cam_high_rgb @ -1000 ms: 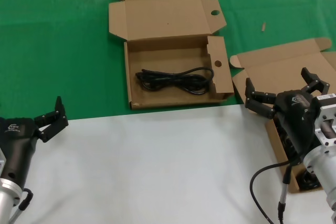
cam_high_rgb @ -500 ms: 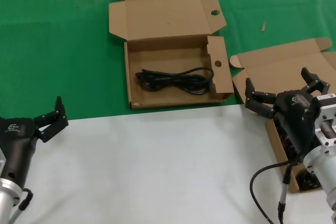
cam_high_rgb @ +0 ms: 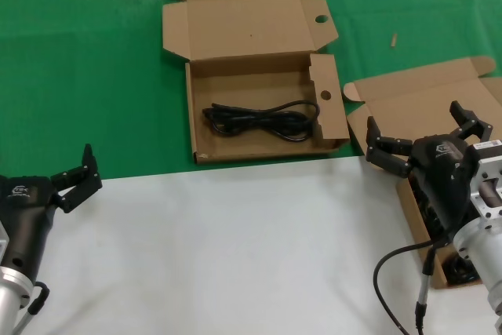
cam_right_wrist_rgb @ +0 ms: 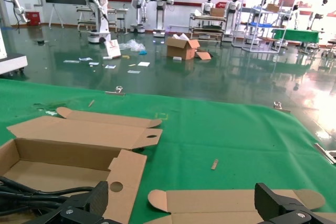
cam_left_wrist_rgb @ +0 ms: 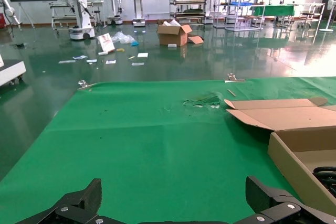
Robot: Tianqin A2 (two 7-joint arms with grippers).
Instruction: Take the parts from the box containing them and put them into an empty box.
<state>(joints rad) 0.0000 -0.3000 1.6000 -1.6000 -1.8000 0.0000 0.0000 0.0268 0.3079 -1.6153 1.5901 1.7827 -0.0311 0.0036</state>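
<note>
The cardboard box with round punched holes (cam_high_rgb: 329, 107) lies open at the middle back and holds one coiled black power cable (cam_high_rgb: 263, 121). The box without holes (cam_high_rgb: 427, 100) lies open at the right, and my right arm covers most of it; dark cables (cam_high_rgb: 429, 216) show under the arm. My right gripper (cam_high_rgb: 420, 129) is open and empty above this box. In the right wrist view it (cam_right_wrist_rgb: 184, 203) hangs over the plain box's lid (cam_right_wrist_rgb: 236, 203), with the holed box (cam_right_wrist_rgb: 126, 166) beside it. My left gripper (cam_high_rgb: 78, 178) is open and empty at the left, by the mat's front edge; it also shows in the left wrist view (cam_left_wrist_rgb: 173, 200).
A green mat (cam_high_rgb: 78, 76) covers the back of the table and a white sheet (cam_high_rgb: 235, 249) the front. A small wooden chip (cam_high_rgb: 394, 39) lies on the mat at the back right. A black cable (cam_high_rgb: 392, 260) loops from my right arm.
</note>
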